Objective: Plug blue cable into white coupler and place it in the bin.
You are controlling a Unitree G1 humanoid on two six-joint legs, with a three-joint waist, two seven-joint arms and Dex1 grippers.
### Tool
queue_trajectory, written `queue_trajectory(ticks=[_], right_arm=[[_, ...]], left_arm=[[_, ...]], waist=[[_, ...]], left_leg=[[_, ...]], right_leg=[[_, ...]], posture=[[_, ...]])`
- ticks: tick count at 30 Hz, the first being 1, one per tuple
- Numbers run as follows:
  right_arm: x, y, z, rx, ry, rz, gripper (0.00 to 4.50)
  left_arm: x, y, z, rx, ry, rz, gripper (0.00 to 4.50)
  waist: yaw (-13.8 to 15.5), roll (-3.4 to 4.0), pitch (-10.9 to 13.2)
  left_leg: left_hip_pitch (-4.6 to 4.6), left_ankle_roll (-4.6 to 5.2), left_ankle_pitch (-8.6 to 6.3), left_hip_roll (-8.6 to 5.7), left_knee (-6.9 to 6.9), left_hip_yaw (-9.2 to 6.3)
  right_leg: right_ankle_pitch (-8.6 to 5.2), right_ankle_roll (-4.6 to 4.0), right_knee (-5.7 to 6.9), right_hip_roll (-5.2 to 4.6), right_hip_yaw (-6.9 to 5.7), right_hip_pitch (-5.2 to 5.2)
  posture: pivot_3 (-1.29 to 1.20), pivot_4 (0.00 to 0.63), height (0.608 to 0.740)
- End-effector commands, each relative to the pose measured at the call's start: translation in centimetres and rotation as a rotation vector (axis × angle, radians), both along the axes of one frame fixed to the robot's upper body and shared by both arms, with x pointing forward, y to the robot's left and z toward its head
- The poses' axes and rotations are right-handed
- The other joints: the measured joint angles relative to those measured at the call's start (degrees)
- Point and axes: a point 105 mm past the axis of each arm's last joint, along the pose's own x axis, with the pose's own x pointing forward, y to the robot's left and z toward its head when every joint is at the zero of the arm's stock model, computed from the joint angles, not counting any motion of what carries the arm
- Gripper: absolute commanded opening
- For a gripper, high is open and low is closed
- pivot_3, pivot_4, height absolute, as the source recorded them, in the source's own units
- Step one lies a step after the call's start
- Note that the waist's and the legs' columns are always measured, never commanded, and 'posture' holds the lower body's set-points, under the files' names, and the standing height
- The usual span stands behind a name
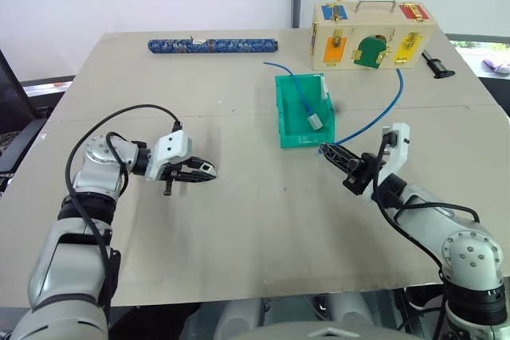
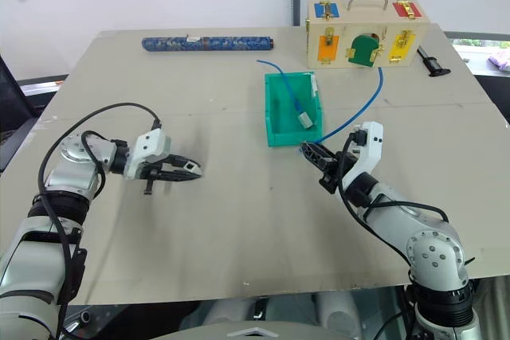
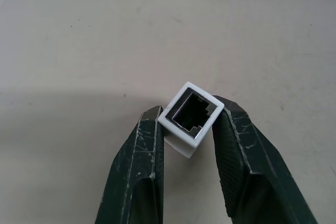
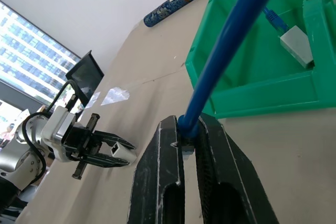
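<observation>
the table [image 1: 239, 220] takes up most of the head view, and nearly all of the job is still ahead. in the upper centre of the frame sits the bin [image 1: 287, 134]; it already holds another blue cable ending in a grey-white block [image 1: 316, 121], but that is not the pair the task means, so as far as the task goes nothing has been dropped in yet.

the blue cable [image 1: 381, 115] runs from the upper right, near the wooden latch box [image 1: 370, 33], down to centre right, where the right gripper [image 1: 336, 158] pinches it at the plug end, fingers pressed together on it just in front of the bin's lowered lip. the plug itself is mostly hidden between the fingers.

at centre left the left gripper [image 1: 201, 173] has its fingers [image 3: 147, 145] closed on the white coupler [image 3: 190, 118], which sits between their tips with its dark socket facing outward, off the tabletop it seems.

so both parts look to be in hand, well apart across the middle of the frame. what remains, by my reading: bring the two together, line the plug with the socket, push it home, then carry the joined piece to the bin and let go.
</observation>
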Motion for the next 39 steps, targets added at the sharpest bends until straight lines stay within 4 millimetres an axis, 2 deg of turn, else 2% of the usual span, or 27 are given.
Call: queue_trajectory(ticks=[1, 6, 10, 14, 17, 21, 27, 39], right_arm=[[-0.5, -0.3, 1.5, -0.046, -0.094, 0.003, 0.00], [-0.5, -0.3, 2.1, -0.262, -0.240, 0.040, 0.00], [-0.8, 0.0, 2.3, -0.390, -0.340, 0.137, 0.00], [-1.2, 0.5, 2.0, -0.514, -0.394, 0.276, 0.00], [-1.2, 1.0, 1.7, -0.586, -0.433, 0.375, 0.00], [-0.2, 2.1, 0.6, -0.713, -0.496, 0.506, 0.00], [1.2, 3.4, -1.2, -0.785, -0.518, 0.603, 0.00], [2.9, 4.1, -2.3, -0.796, -0.482, 0.589, 0.00]], left_arm=[[-0.3, -1.3, 0.6, -0.058, -0.011, -0.018, 0.76], [-1.5, -6.5, 0.9, -0.124, -0.008, -0.034, 0.76], [-2.1, -11.1, 1.0, -0.141, -0.018, -0.012, 0.76], [-1.9, -14.8, 1.1, -0.147, -0.042, -0.008, 0.76], [-1.6, -16.5, 0.5, -0.114, -0.056, -0.020, 0.76], [-0.9, -17.9, -0.3, -0.072, -0.077, -0.039, 0.76], [-0.4, -18.4, -0.8, -0.058, -0.094, -0.071, 0.76], [-0.6, -18.4, -1.1, -0.060, -0.088, -0.109, 0.76]], waist=[[0.0, 0.00, 0.0], [0.1, 0.01, 0.0], [0.2, -0.02, 0.0], [0.1, 0.05, 0.0], [0.2, -0.04, 0.0], [0.2, -0.03, 0.0], [0.4, -0.04, 0.0], [1.3, -0.03, 0.0]], left_leg=[[0.00, 0.00, 0.00, 0.01, 0.00, 0.00], [-0.05, 0.01, 0.00, -0.01, 0.06, -0.02], [-0.07, 0.00, 0.00, -0.01, 0.10, -0.09], [0.00, 0.00, 0.00, 0.01, 0.09, -0.04], [0.00, 0.00, 0.00, -0.09, 0.17, 0.14], [0.02, 0.00, 0.00, -0.08, 0.16, 0.23], [0.00, -0.01, 0.00, -0.09, 0.18, 0.20], [0.02, -0.02, 0.01, -0.13, 0.19, -0.05]], right_leg=[[0.00, 0.00, 0.00, -0.01, 0.01, 0.00], [0.00, 0.02, -0.01, -0.05, 0.03, 0.01], [-0.01, 0.02, -0.01, -0.01, -0.06, 0.03], [-0.01, 0.01, -0.01, 0.07, 0.00, 0.06], [-0.01, 0.03, -0.02, 0.05, -0.04, 0.12], [0.00, 0.01, -0.04, 0.07, -0.05, 0.15], [0.00, 0.01, -0.06, 0.04, -0.08, 0.14], [0.01, 0.00, -0.05, 0.01, -0.07, 0.14]], posture=[[0.00, 0.150, 0.740], [0.00, 0.150, 0.740], [0.00, 0.150, 0.740], [0.00, 0.150, 0.740], [0.00, 0.150, 0.740], [0.00, 0.150, 0.740], [0.00, 0.150, 0.740], [0.00, 0.150, 0.740]])
